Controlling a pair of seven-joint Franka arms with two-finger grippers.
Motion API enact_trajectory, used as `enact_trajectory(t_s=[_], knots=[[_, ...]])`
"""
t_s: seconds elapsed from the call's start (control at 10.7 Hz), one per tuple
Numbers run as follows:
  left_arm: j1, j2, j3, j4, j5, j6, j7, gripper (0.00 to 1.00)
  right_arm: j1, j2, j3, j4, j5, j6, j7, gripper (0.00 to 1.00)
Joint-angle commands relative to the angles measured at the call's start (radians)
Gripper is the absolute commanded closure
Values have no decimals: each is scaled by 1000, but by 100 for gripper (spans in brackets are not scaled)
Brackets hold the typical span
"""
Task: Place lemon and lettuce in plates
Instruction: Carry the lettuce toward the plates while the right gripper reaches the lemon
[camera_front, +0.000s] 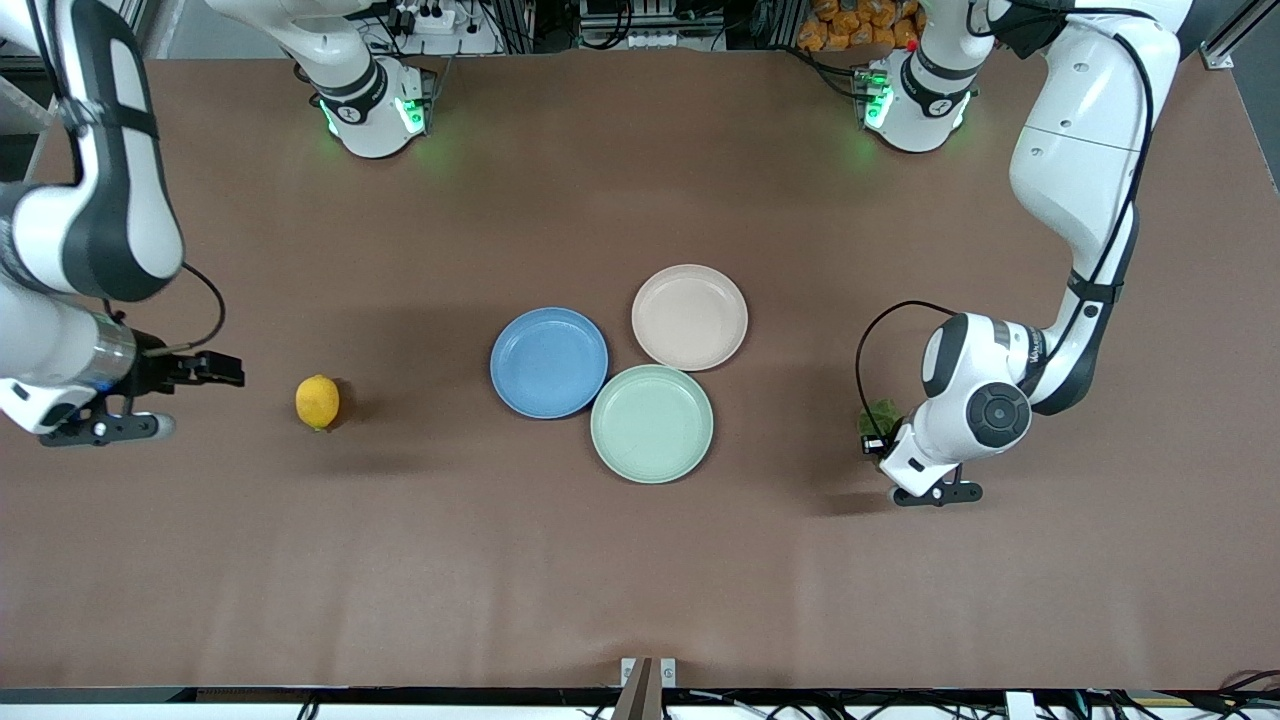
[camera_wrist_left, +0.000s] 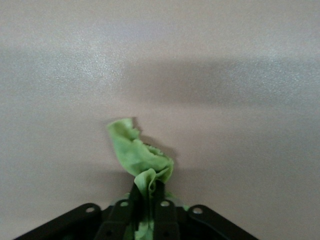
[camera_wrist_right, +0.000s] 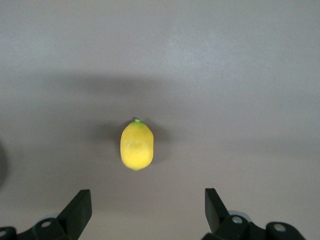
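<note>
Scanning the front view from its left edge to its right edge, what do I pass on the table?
right hand → lemon → blue plate → green plate → pink plate → lettuce, pinched in the left hand.

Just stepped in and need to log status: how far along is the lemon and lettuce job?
Done: nothing; the blue plate and beige-pink plate hold nothing. In hand: the left tool is shut on the lettuce. Left: the lemon lies on the table, the open right tool beside it.
</note>
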Motion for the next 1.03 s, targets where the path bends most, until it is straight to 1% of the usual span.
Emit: enact_trajectory(t_s=[0.0, 0.19, 0.56, 0.65, 0.75, 0.93], knots=[[-6, -11, -2, -12, 33, 7, -29, 100, -13, 53, 9, -6, 18, 49, -20, 0], [-12, -43, -11, -28, 31, 6, -57, 100, -9, 108, 9, -7, 18, 102, -18, 0], [-36, -164, -30, -132, 31, 4, -152, 100, -8, 119, 14, -156, 23, 312, -17, 0], [-51, -192, -36, -144, 30, 1, -188, 100, -6, 119, 14, -181, 53, 337, -17, 0], [-65, -201, -48, -150, 31, -11, -249, 100, -6, 119, 14, -194, 81, 342, -17, 0], [-145, -215, -51, -160, 31, -31, -432, 100, 0, 119, 14, -225, 98, 366, -17, 0]])
